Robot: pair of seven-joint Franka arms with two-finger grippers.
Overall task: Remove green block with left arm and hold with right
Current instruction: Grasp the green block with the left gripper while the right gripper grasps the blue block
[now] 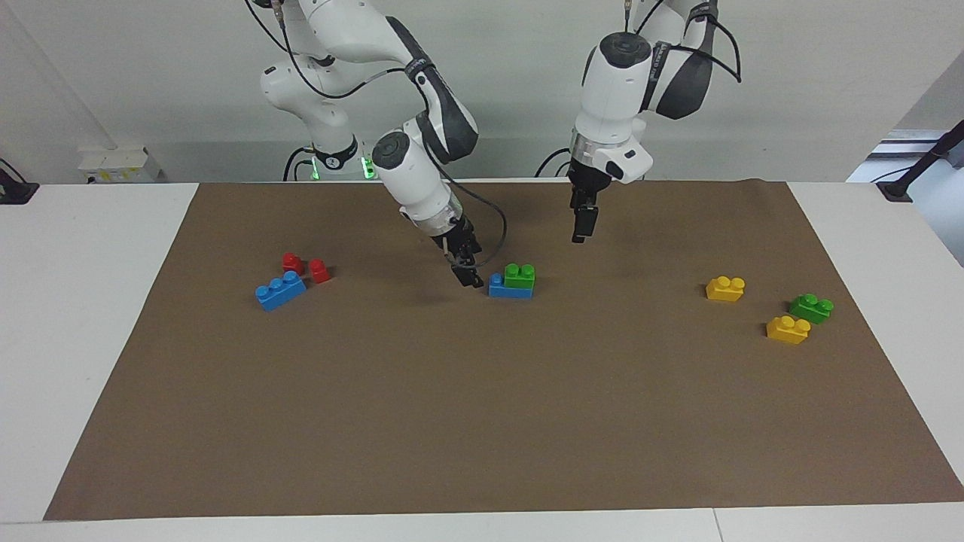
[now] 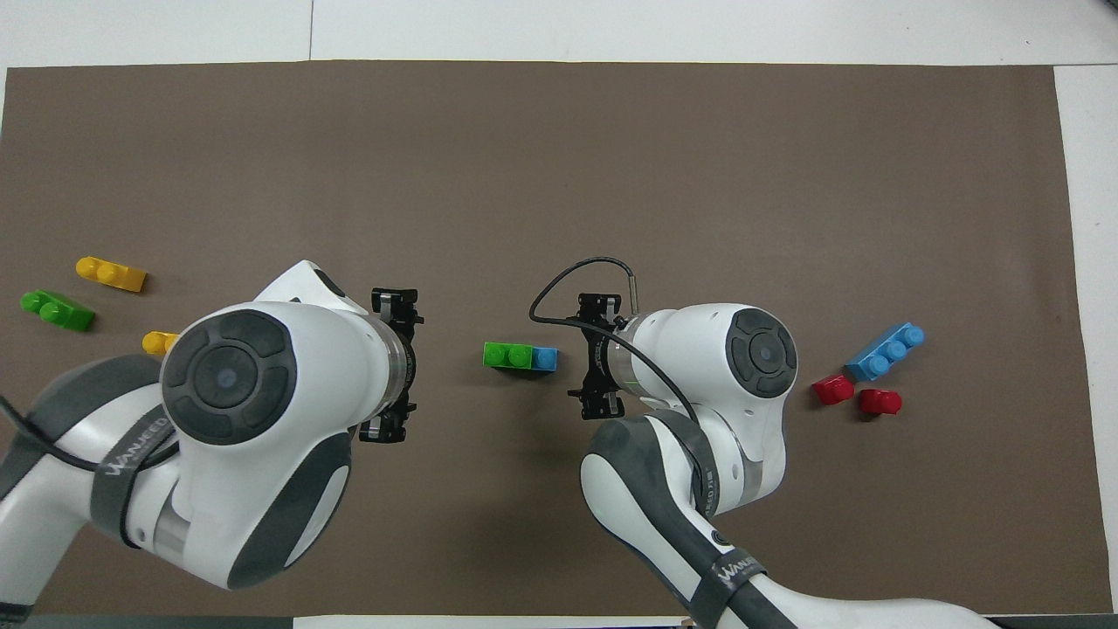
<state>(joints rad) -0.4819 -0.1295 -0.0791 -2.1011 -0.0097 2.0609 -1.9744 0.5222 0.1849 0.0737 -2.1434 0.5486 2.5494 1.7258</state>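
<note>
Tabletop (image 1: 98,316) is lying white under a brown mat (image 1: 482,421) that is carrying every brick you are working with. Your two arms are reaching in over the mat's middle. Your right hand (image 1: 469,275) is hanging low, just beside the blue end of the centre stack, its fingers standing apart and gripping nothing. Your left hand (image 1: 578,229) is hovering higher over the mat, close to the stack toward the left arm's end, also spread open and empty.

You are looking at the green block (image 1: 520,275) sitting studs-up on a blue brick (image 1: 506,287) at the middle of the mat, covering all but the one stud toward the right arm's end. Neither hand is touching it.

Toward the right arm's end, another blue brick (image 1: 280,290) is lying beside two red bricks (image 1: 305,266). Toward the left arm's end, two yellow bricks (image 1: 725,288) and a second green brick (image 1: 811,308) are lying loose.
</note>
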